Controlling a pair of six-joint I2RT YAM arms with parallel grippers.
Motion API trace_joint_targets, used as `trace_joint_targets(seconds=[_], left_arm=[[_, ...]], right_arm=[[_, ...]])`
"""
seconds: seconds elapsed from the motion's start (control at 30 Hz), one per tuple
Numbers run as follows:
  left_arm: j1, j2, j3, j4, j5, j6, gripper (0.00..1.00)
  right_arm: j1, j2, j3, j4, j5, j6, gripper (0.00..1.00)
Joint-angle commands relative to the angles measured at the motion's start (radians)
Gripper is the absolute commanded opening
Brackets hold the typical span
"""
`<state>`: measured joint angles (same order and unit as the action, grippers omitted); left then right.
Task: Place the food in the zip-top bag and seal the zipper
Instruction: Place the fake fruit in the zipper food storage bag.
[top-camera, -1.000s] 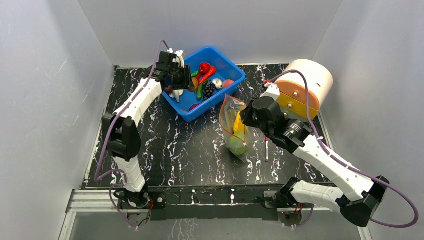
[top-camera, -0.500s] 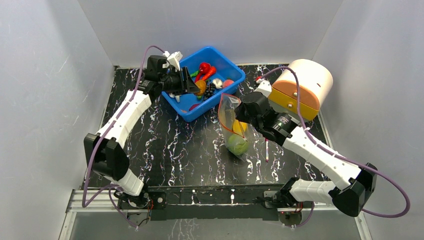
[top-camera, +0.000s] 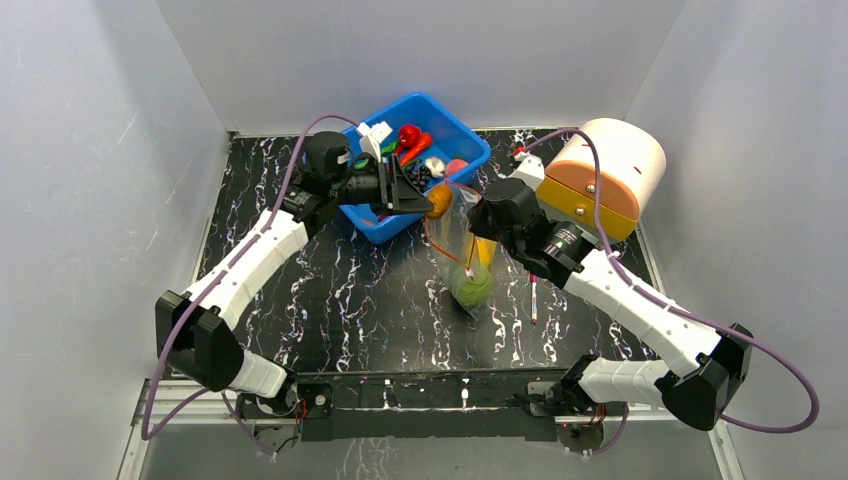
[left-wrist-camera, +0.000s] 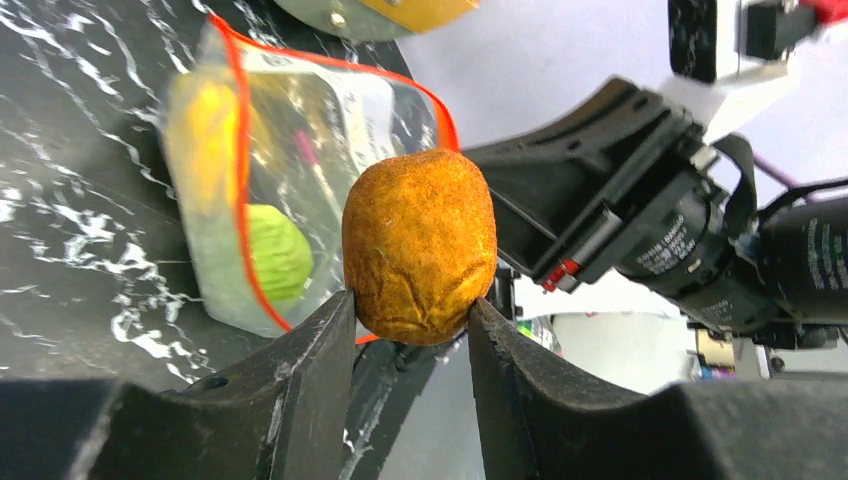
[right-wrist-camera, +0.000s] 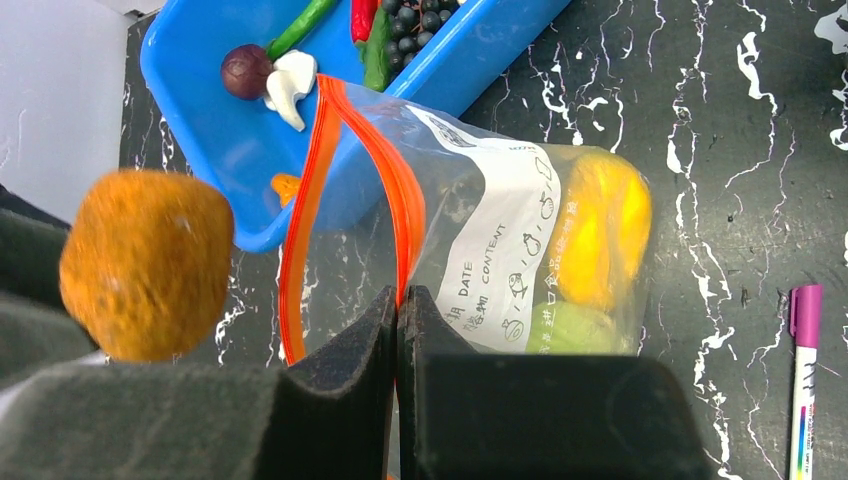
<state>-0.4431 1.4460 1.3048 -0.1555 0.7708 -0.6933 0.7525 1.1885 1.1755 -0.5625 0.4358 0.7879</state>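
My left gripper (top-camera: 430, 200) is shut on an orange-brown, rough oval piece of food (left-wrist-camera: 420, 245) and holds it in the air just left of the zip-top bag's mouth. The zip-top bag (top-camera: 466, 262) is clear, with a white label, and stands tilted on the table. My right gripper (right-wrist-camera: 398, 296) is shut on one side of its orange zipper (right-wrist-camera: 305, 190), holding the mouth open. A yellow piece (right-wrist-camera: 600, 225) and a green round piece (right-wrist-camera: 580, 325) lie inside the bag.
A blue tub (top-camera: 462, 128) behind the bag holds a red chili (top-camera: 412, 143), dark grapes, a white mushroom (right-wrist-camera: 288, 82) and other pieces. A pink-capped pen (top-camera: 533, 300) lies right of the bag. A white and orange cylinder (top-camera: 612, 165) stands at the back right.
My left arm lifted the orange-brown piece out of the tub and carried it right to the bag's mouth. The right gripper shifted slightly left with the bag.
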Motion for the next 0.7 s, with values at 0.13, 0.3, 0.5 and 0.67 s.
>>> trace_joint_targets(seconds=[0.13,0.3,0.5,0.67], left_arm=[[-0.08,-0.06,-0.04,0.002,-0.071,-0.019,0.26],[-0.082,-0.037,-0.053,-0.016,-0.126,0.011,0.26],[-0.087,0.008,-0.043,-0.038,-0.144,0.008,0.26],[-0.087,0.033,-0.014,-0.05,-0.13,-0.003,0.31]], right_arm=[[-0.001,-0.036,0.045,0.085,-0.005,0.011,0.0],[0.0,-0.051,0.037,0.1,-0.036,0.009,0.0],[0.0,-0.047,0.045,0.108,-0.052,0.009,0.0],[0.0,-0.051,0.025,0.13,-0.071,0.011,0.0]])
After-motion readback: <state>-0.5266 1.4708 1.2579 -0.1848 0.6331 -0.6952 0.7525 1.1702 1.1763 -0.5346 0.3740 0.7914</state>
